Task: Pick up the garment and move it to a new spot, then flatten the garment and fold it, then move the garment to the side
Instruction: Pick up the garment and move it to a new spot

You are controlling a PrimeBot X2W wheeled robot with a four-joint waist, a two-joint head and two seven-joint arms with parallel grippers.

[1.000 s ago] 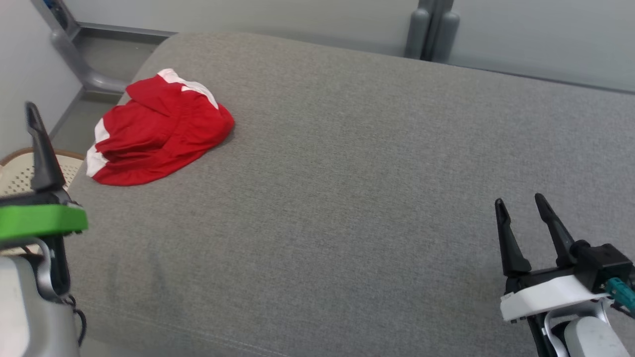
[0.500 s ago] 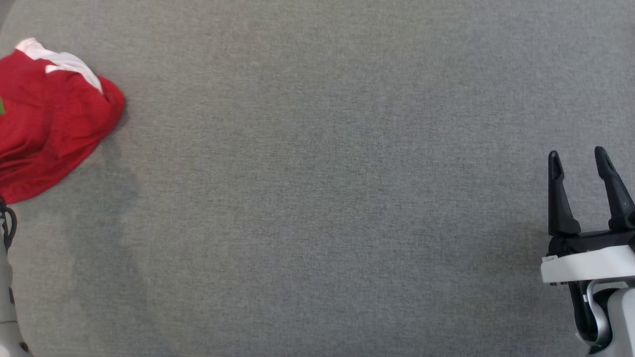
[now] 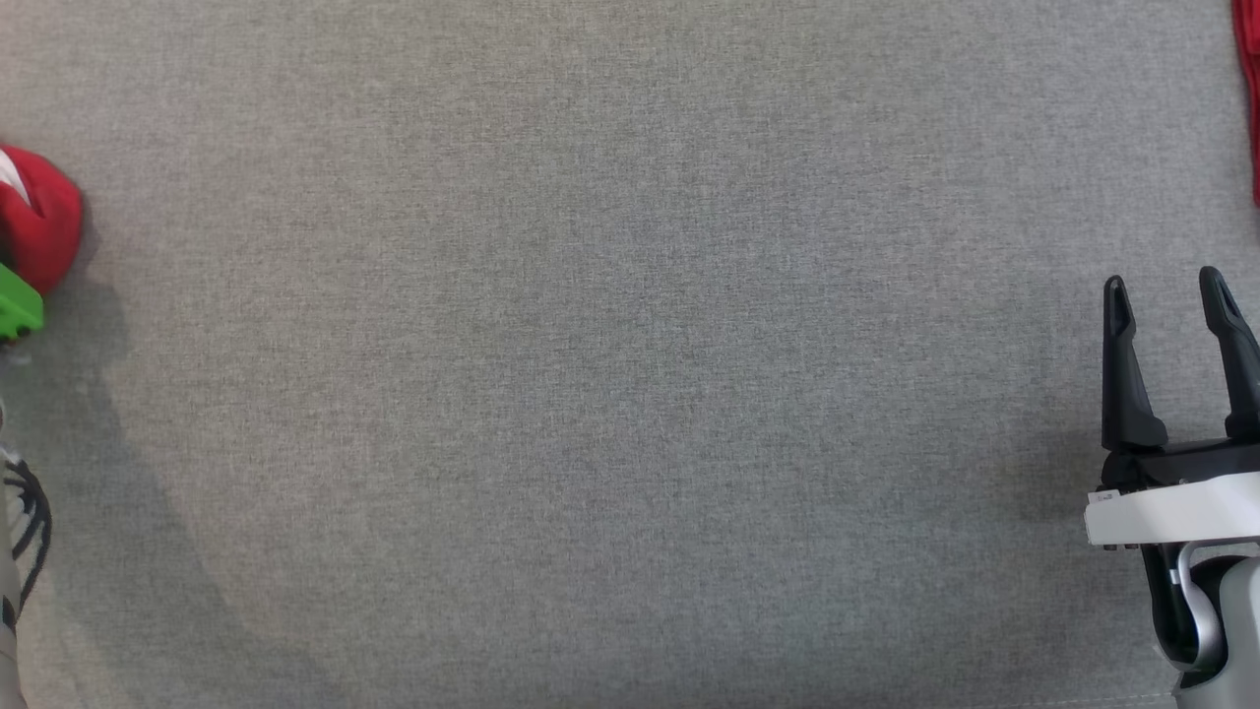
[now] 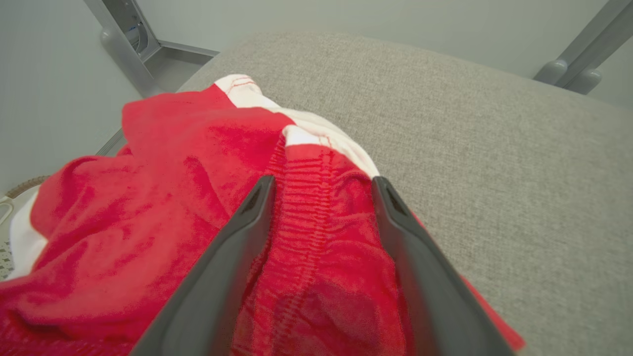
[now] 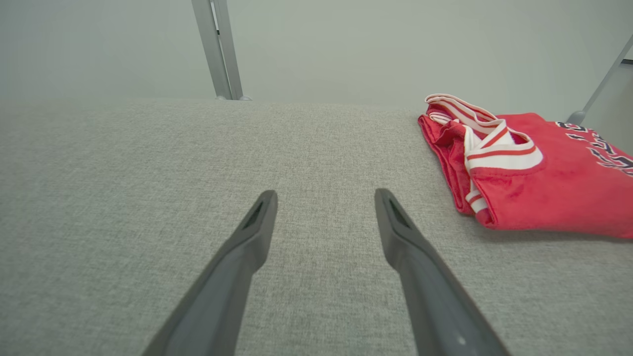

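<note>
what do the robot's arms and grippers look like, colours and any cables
Right gripper: two long tapering black jaws with pointed tips on a black base, a white collar beneath, then a curved silver bracket and pale grey forearm. Left gripper: matching dark jaws, slotted near the tips, a bright green collar and black cable looping beside the arm.

The shorts (image 4: pixel 148 207) are bright red with white panels (the waistband is red too). The jersey (image 5: pixel 544 198) is red, its trim striped white and red, with dark lettering. The cushion (image 3: pixel 630 394) is flecked grey.
</note>
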